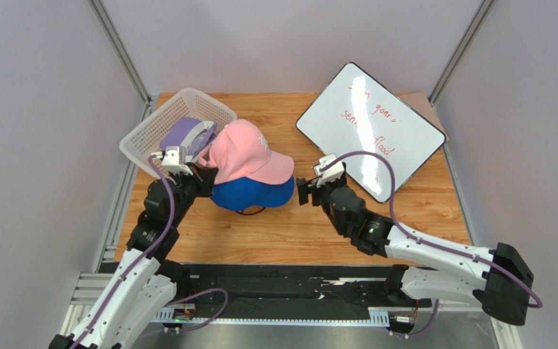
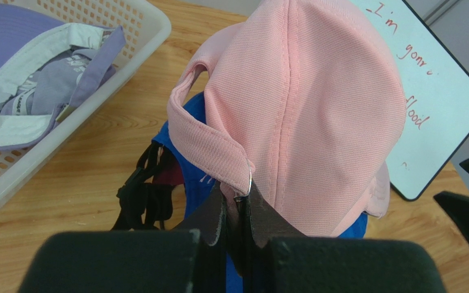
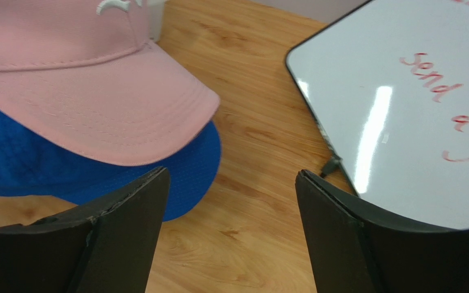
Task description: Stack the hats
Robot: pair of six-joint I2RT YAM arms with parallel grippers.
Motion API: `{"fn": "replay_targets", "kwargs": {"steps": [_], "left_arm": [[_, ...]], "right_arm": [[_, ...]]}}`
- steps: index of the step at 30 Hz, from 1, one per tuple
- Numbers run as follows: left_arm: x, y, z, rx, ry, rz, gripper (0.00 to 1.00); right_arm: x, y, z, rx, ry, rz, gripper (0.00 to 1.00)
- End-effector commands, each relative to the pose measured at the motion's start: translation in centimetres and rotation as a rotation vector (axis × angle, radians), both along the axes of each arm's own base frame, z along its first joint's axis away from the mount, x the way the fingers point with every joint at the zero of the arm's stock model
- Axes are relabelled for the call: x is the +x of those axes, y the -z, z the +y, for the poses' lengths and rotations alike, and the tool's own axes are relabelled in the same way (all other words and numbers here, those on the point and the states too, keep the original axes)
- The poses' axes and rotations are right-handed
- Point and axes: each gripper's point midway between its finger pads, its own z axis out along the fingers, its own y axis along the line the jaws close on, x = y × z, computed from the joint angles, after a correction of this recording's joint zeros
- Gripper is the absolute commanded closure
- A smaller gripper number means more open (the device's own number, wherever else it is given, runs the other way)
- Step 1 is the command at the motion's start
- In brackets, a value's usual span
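left gripper (image 2: 236,210) clenched on rear strap of pink cap (image 2: 316,104) — right gripper (image 3: 231,232) jaws spread, cap brim atop blue cap (image 3: 23,168) just outside its left finger.

Wht basket (image 1: 151,137), whiteboard (image 1: 376,134) w/ red writing

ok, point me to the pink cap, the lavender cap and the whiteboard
pink cap (image 1: 240,149), top view, middle of its crown.
lavender cap (image 2: 10,49), left wrist view, its purple fabric.
whiteboard (image 1: 373,134), top view, middle of its white face.
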Motion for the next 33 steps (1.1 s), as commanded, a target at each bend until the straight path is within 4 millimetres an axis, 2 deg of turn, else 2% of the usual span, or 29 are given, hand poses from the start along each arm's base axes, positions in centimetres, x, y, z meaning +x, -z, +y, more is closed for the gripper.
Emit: {"fn": "replay_targets", "kwargs": {"steps": [1, 2, 3, 6, 8, 9, 10, 12, 13, 14, 16, 17, 19, 20, 22, 24, 25, 27, 28, 33], "left_arm": [[-0.6, 1.7, 0.2, 0.049, 0.019, 0.02, 1.0], [-0.6, 1.7, 0.2, 0.05, 0.021, 0.022, 1.0], [-0.6, 1.9, 0.2, 0.052, 0.021, 0.029, 1.0], [-0.6, 2.2, 0.2, 0.055, 0.02, 0.033, 1.0], [-0.8, 2.0, 0.3, 0.052, 0.018, 0.024, 1.0], [-0.8, 2.0, 0.4, 0.054, 0.015, 0.024, 1.0], [-0.8, 2.0, 0.5, 0.053, 0.012, 0.024, 1.0], [-1.0, 2.0, 0.5, 0.053, 0.01, 0.029, 1.0], [-1.0, 2.0, 0.5, 0.052, 0.012, 0.031, 1.0], [-1.0, 2.0, 0.5, 0.052, 0.013, 0.032, 1.0], [-1.0, 1.9, 0.4, 0.05, 0.016, 0.027, 1.0], [-1.1, 1.9, 0.4, 0.049, 0.018, 0.024, 1.0], [-1.1, 1.7, 0.4, 0.048, 0.019, 0.016, 1.0], [-1.1, 1.6, 0.4, 0.049, 0.019, 0.014, 1.0], [-1.2, 1.5, 0.4, 0.046, 0.019, 0.01, 1.0], [-1.2, 1.4, 0.5, 0.044, 0.017, 0.004, 1.0], [-1.2, 1.5, 0.4, 0.045, 0.019, 0.007, 1.0], [-1.3, 1.5, 0.4, 0.044, 0.019, 0.004, 1.0], [-1.3, 1.5, 0.4, 0.044, 0.02, 0.004, 1.0], [-1.2, 1.4, 0.4, 0.045, 0.019, 0.002, 1.0]], "right_arm": [[-1.7, -2.2, 3.0, 0.269, -0.269, 0.25, 0.18], [-0.8, -3.3, 2.4, 0.322, -0.261, 0.261, 0.18], [-1.5, -3.6, 3.2, 0.36, -0.337, 0.305, 0.19], [-1.7, -4.7, 3.7, 0.5, -0.414, 0.4, 0.19], [-1.5, -5.1, 3.9, 0.591, -0.437, 0.451, 0.19], [-1.5, -4.5, 3.9, 0.622, -0.445, 0.488, 0.19], [-1.1, -5.3, 4.0, 0.674, -0.471, 0.478, 0.19], [-0.4, -3.5, 3.6, 0.78, -0.449, 0.589, 0.2], [0.1, -4.1, 3.6, 0.823, -0.469, 0.564, 0.2], [0.7, -3.2, 3.5, 0.844, -0.458, 0.592, 0.2], [1.1, -3.1, 3.7, 0.897, -0.465, 0.616, 0.2], [1.5, -2.2, 3.9, 0.902, -0.462, 0.642, 0.2], [1.8, -2.7, 4.4, 0.946, -0.496, 0.633, 0.21], [2.2, -2.0, 4.6, 0.957, -0.494, 0.658, 0.21], [2.8, -2.6, 4.8, 0.994, -0.511, 0.648, 0.21], [3.6, -1.8, 5.1, 1.006, -0.504, 0.661, 0.22], [3.8, -2.3, 5.2, 1.022, -0.519, 0.643, 0.22], [4.4, -1.9, 5.6, 1.032, -0.525, 0.648, 0.23], [4.6, -2.5, 5.7, 1.047, -0.548, 0.625, 0.24], [5.6, -2.1, 6.5, 1.066, -0.58, 0.614, 0.27]]}}
